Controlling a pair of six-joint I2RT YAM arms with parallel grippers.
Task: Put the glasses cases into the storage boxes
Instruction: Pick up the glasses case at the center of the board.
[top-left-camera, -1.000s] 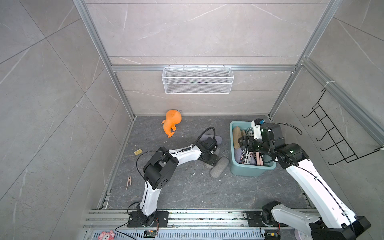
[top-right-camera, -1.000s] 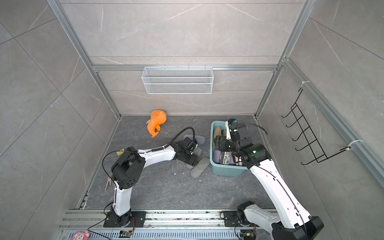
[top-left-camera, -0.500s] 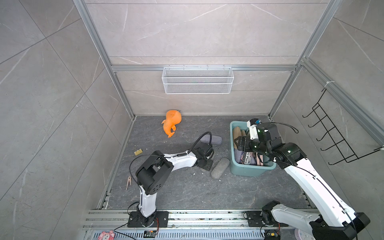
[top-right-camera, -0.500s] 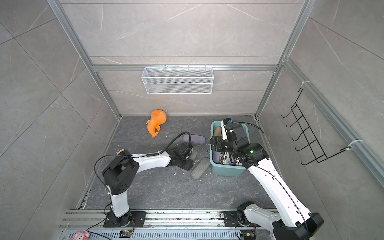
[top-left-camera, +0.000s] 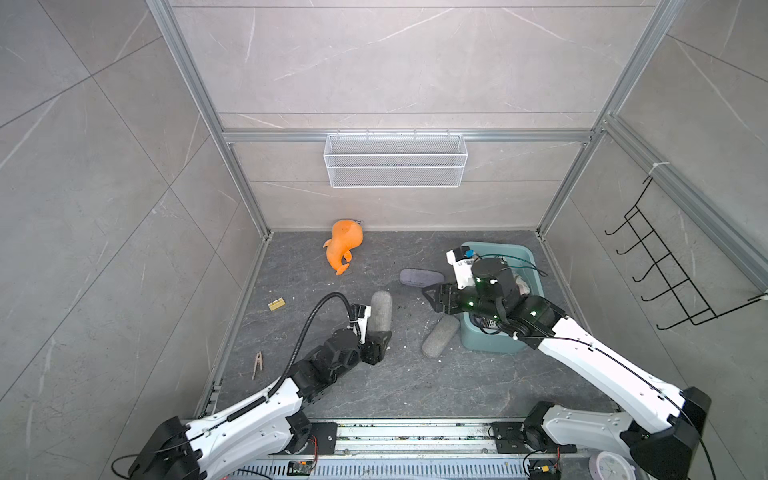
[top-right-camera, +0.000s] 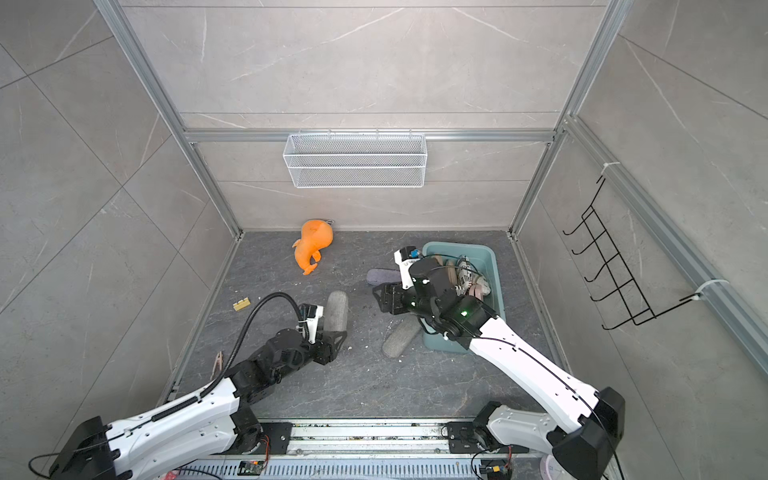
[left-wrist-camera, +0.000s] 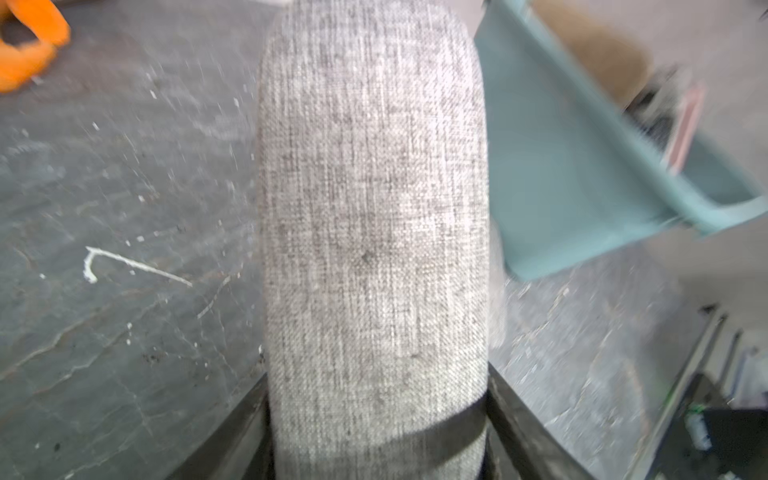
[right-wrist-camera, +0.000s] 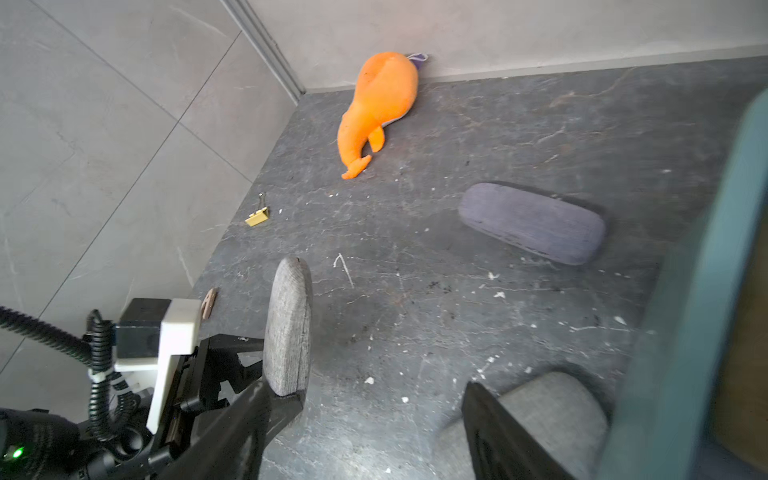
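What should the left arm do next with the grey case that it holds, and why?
Probably hold the grey fabric case out for the right gripper to take, then let go. The left gripper is shut on one end of it, and the tub stands apart from it, with the right gripper open between them, so a handover seems easier.

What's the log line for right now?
left pincer: shut on grey fabric case | right pincer: open, empty | loose: lilac case
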